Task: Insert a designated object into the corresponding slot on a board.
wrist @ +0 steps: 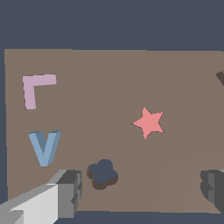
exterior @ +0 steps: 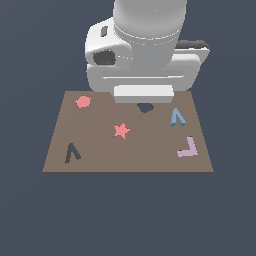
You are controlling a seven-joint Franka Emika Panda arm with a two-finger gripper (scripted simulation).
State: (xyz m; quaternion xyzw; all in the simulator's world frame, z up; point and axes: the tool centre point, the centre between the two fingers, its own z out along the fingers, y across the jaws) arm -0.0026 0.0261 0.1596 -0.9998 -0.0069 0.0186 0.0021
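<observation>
The light-blue designated object (exterior: pixel 176 117) (wrist: pixel 44 147) lies flat on the brown board (exterior: pixel 150 152) (wrist: pixel 109 78), near the edge on the exterior view's right. The dark slot (exterior: pixel 72 152) sits at the board's near corner on the exterior view's left; only a sliver of the slot (wrist: pixel 220 78) shows in the wrist view. My gripper (wrist: pixel 142 187) hovers open above the board's far edge, with its grey fingers (wrist: pixel 69 189) wide apart and nothing held. It stands beside the blue piece, not over it. In the exterior view the white hand (exterior: pixel 144 94) hides the fingers.
A pink star (exterior: pixel 121 131) (wrist: pixel 149 122) lies mid-board. A lilac L-shaped piece (exterior: pixel 188 148) (wrist: pixel 35 89) lies just nearer than the blue piece. A red hexagon (exterior: pixel 83 102) sits at the far corner. A dark blob-shaped hole (exterior: pixel 145 107) (wrist: pixel 103 173) lies below the hand.
</observation>
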